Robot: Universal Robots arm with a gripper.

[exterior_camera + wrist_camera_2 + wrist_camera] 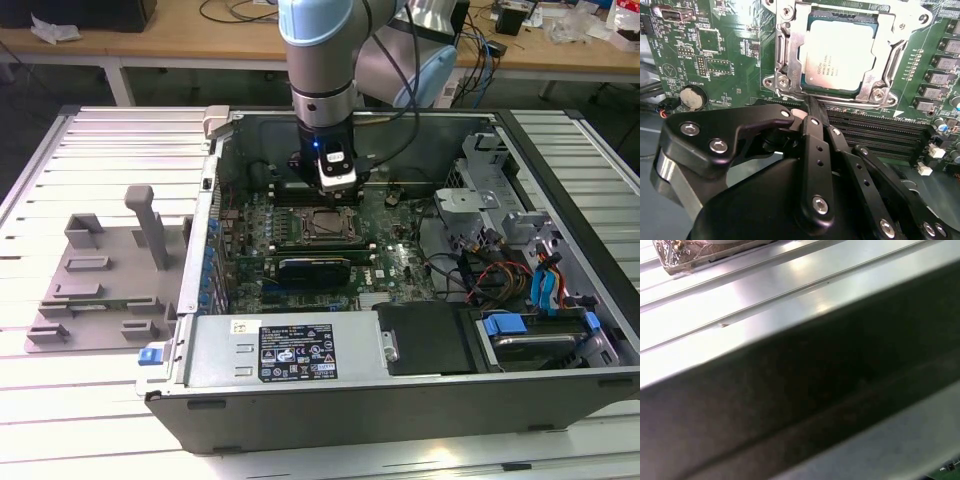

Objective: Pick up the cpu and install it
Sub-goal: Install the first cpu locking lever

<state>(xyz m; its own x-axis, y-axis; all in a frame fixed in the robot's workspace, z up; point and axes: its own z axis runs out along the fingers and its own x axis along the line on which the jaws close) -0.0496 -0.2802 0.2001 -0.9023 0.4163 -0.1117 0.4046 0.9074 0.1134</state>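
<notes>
CPU is already sitting in the socket, upper centre of the second wrist view: silver lid up, flat inside the metal frame, which borders it on all sides. So my read is that pick and place are done. Can't tell whether the retention frame is latched; that part may be left.

My gripper is just below the socket in that view, fingertips pinched together with nothing between them, not touching the chip. In the exterior view my gripper hangs above the motherboard, upper centre of the frame, just above the socket.

Surface: open PC case lying on its side on a slatted aluminium table. Grey fixture plate with raised blocks sits at mid-left of the frame, beside the case, no chip visible on it. Power supply along the case's near edge, drive cage and cables at right.

Room: wooden benches with cables and clutter along the top of the frame. First wrist view gives table slats and a dark edge, probably the case wall.
</notes>
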